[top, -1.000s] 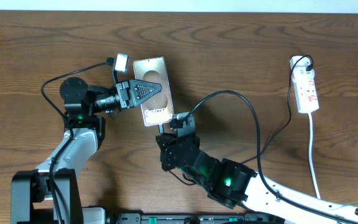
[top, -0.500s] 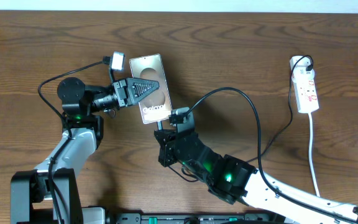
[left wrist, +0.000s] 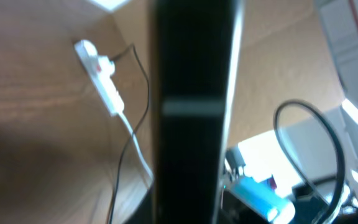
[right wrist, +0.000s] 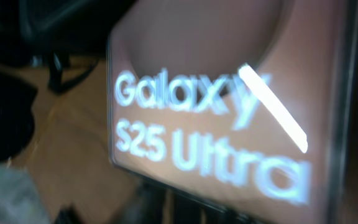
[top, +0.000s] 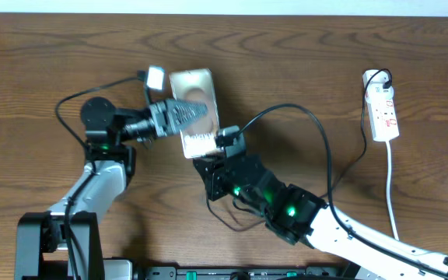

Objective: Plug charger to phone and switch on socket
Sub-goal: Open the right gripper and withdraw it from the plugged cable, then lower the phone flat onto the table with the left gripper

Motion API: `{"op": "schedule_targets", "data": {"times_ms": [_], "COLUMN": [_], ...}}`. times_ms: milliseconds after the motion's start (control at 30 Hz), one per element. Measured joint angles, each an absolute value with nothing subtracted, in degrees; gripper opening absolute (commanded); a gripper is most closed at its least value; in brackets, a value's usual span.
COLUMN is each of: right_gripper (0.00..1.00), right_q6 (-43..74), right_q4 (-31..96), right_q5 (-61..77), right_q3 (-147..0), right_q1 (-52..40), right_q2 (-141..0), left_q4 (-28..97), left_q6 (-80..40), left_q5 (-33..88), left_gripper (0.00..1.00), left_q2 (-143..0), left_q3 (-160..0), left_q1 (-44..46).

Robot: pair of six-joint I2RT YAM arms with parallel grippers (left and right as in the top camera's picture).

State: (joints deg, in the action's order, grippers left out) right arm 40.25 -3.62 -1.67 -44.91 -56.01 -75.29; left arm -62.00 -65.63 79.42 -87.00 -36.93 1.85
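Note:
The phone (top: pixel 195 85) has a brownish screen with white "Galaxy" lettering. It is held off the table in my left gripper (top: pixel 183 115), which is shut across its middle. In the left wrist view the phone (left wrist: pixel 191 93) is a dark, blurred vertical bar. My right gripper (top: pixel 218 149) sits just under the phone's lower edge, opening around the end of the black charger cable (top: pixel 317 144). The connector tip is hidden. The right wrist view is filled by the phone screen (right wrist: pixel 216 124), blurred. The white socket (top: pixel 383 111) lies at the far right, and also shows in the left wrist view (left wrist: pixel 101 79).
The socket's white cord (top: pixel 393 194) runs down towards the table's front edge. The charger cable loops from the socket across the right-middle of the wooden table (top: pixel 302 54). Slack black cable (top: pixel 236 222) lies under the right arm.
My left gripper has shifted right with the phone, which now looks tilted and blurred. My right gripper has moved closer under the phone's lower edge.

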Motion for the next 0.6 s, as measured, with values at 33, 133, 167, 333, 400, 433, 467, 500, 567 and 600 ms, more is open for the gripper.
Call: {"op": "schedule_targets", "data": {"times_ms": [33, 133, 167, 333, 400, 433, 467, 500, 567, 600], "right_gripper": [0.31, 0.4, 0.43, 0.61, 0.66, 0.67, 0.68, 0.69, 0.71, 0.72], "right_q6": [40.14, 39.99, 39.68, 37.76, 36.23, 35.4, 35.09, 34.65, 34.0, 33.78], "right_q4": [-2.83, 0.69, 2.11, 11.11, 14.39, 16.75, 18.44, 22.2, 28.18, 30.13], "right_q5": [-1.02, 0.23, 0.34, -0.03, -0.51, -1.28, -1.96, -3.53, -7.55, -9.58], "right_q3": [-44.91, -45.01, -45.04, -45.23, -45.45, -45.65, -45.78, -46.26, -46.28, -46.28], "right_q1": [-56.01, -55.96, -55.86, -54.78, -54.7, -54.65, -54.65, -54.7, -54.65, -54.65], "right_q2": [-75.2, -74.41, -73.91, -65.36, -61.12, -57.84, -55.59, -52.82, -46.89, -44.4], "left_q4": [-61.91, -61.89, -61.87, -58.81, -57.34, -56.62, -55.94, -55.22, -53.91, -53.15], "left_q6": [-65.49, -64.82, -64.64, -65.21, -65.98, -66.24, -66.48, -66.85, -67.37, -67.53], "left_q5": [79.68, 81.14, 81.69, 82.76, 80.75, 79.33, 77.84, 76.05, 72.4, 70.72], "left_gripper": [0.07, 0.07, 0.07, 0.08, 0.07, 0.07, 0.07, 0.07, 0.07, 0.07], "left_q2": [-87.02, -87.02, -87.02, -87.02, -87.02, -87.02, -87.02, -87.02, -87.02, -87.02], "left_q3": [-36.91, -36.69, -36.58, -35.79, -35.57, -35.55, -35.51, -35.48, -35.48, -35.48], "left_q1": [2.09, 2.37, 2.5, 3.49, 3.66, 3.81, 3.95, 4.32, 5.76, 6.85]}}
